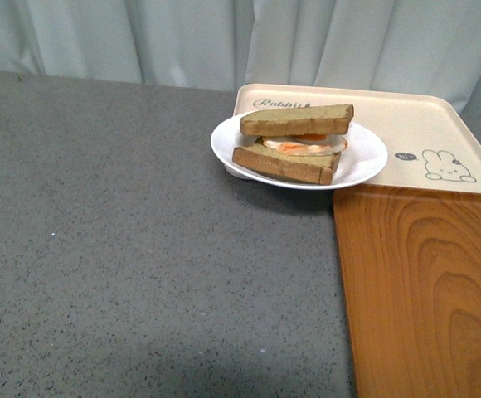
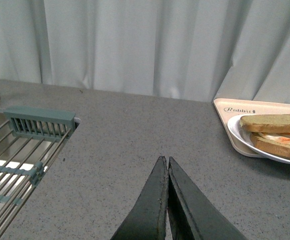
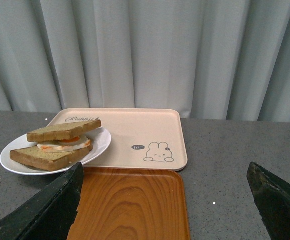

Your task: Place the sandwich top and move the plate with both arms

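The tan-brown speckled toy bread sandwich top (image 1: 297, 120) lies on the egg-filled slice on the round white plate (image 1: 365, 162), which overlaps the beige rabbit tray's (image 1: 406, 124) edge on the grey tabletop (image 1: 124, 249). Left tool (image 2: 167, 165) is closed and empty; right tool (image 3: 165, 187) gapes wide, holding nothing.

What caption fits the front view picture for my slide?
Finished toy sandwich on a white plate, resting partly on the rabbit tray.

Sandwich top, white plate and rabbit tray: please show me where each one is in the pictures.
sandwich top (image 1: 297, 121): front view, on its speckled upper face.
plate (image 1: 365, 157): front view, on the bare right rim.
rabbit tray (image 3: 135, 127): right wrist view, on its bare beige middle.
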